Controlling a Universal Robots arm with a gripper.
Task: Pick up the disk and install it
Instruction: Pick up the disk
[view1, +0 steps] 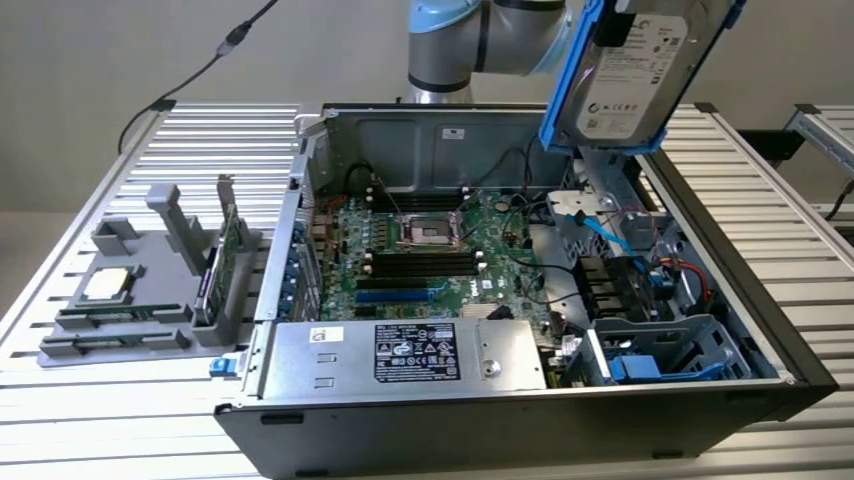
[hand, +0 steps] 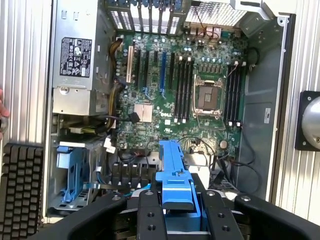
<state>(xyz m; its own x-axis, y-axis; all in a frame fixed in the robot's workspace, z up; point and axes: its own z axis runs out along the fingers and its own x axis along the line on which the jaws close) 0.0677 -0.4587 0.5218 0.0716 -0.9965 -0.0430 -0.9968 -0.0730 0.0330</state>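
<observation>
Ribbed metal table (view1: 747, 200), open boxy steel case (view1: 534, 435) on it, green board (view1: 414, 250) showing. The arm (view1: 447, 40) sits up at the back; flat silver disk (view1: 638, 80) in its blue plastic frame (hand: 175, 165) hangs near-upright over the case's back corner, black gripper (hand: 177, 200) clamped on that frame

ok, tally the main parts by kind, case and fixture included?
disk, gripped in the end effector: 1
computer case: 1
motherboard: 1
power supply: 1
grey fixture: 1
silver chip on that fixture: 1
Total: 6
</observation>
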